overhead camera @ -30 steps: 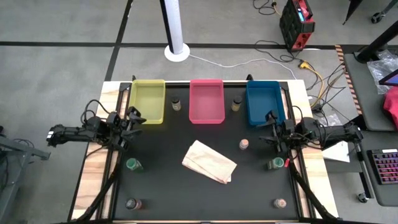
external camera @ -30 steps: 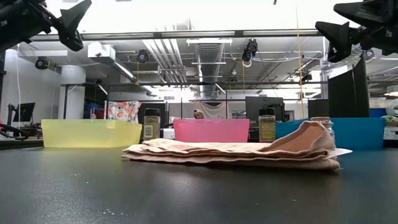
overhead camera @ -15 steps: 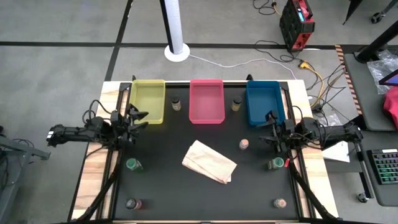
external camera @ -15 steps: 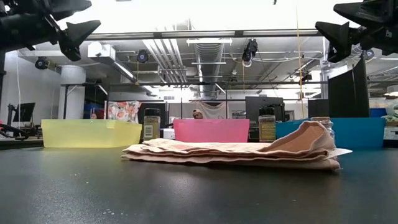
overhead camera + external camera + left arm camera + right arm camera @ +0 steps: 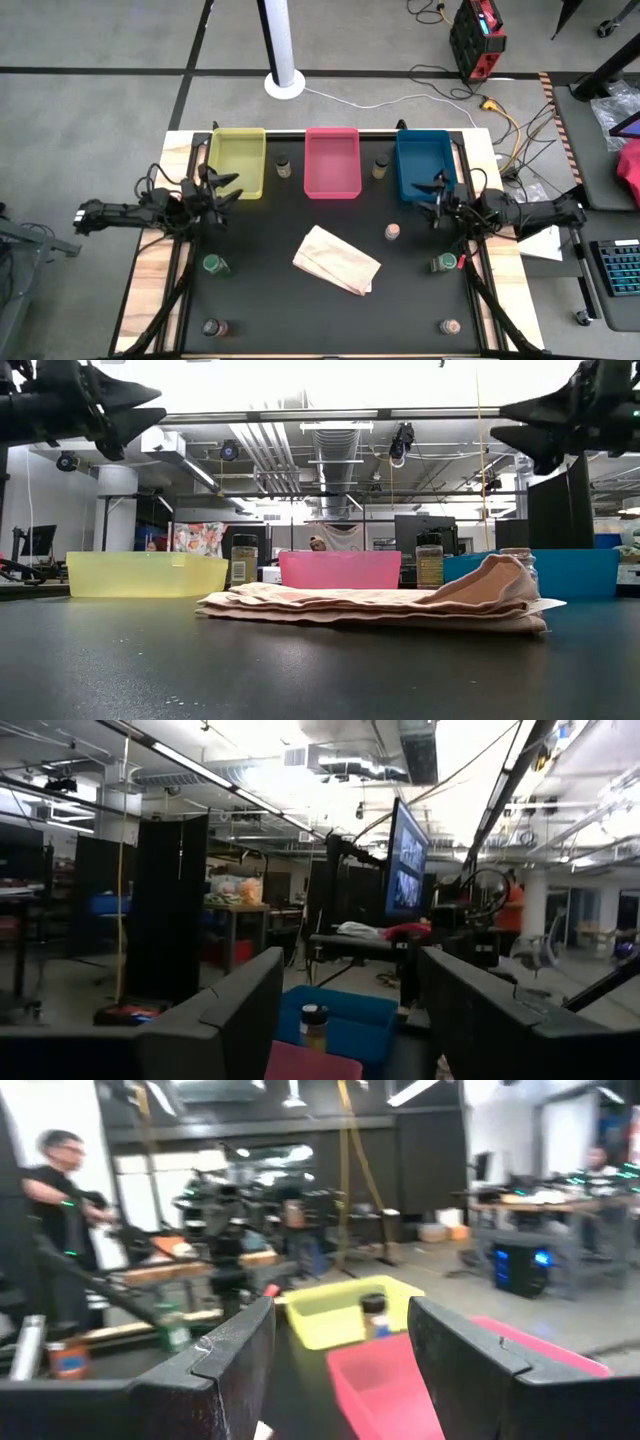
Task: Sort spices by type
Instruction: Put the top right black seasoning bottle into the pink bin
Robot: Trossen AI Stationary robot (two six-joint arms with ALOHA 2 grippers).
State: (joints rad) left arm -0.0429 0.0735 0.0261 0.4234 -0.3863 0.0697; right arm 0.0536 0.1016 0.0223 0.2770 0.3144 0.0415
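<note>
Several small spice jars stand upright on the black table: one (image 5: pixel 284 167) between the yellow tray (image 5: pixel 238 162) and the pink tray (image 5: pixel 332 162), one (image 5: pixel 380 167) beside the blue tray (image 5: pixel 424 165), and others at mid-right (image 5: pixel 393 232), left (image 5: pixel 213 265), right (image 5: pixel 443 263), near left (image 5: pixel 212 327) and near right (image 5: pixel 451 327). My left gripper (image 5: pixel 228 187) hangs open above the table's left side, near the yellow tray. My right gripper (image 5: pixel 430 192) hangs open above the right side, near the blue tray. Neither has anything between its fingers (image 5: pixel 240 1010) (image 5: pixel 220 1355).
A folded light pink-beige cloth (image 5: pixel 336 259) lies flat on the middle of the table. The three trays stand in a row along the far edge. A person (image 5: pixel 55 1190) stands in the room beyond the table, seen in the right wrist view.
Both grippers have stayed where they were, high above the table, but have swung their fingers toward the far edge. The left one has also rolled about its own axis. Neither has opened or shut. No jar has moved.
</note>
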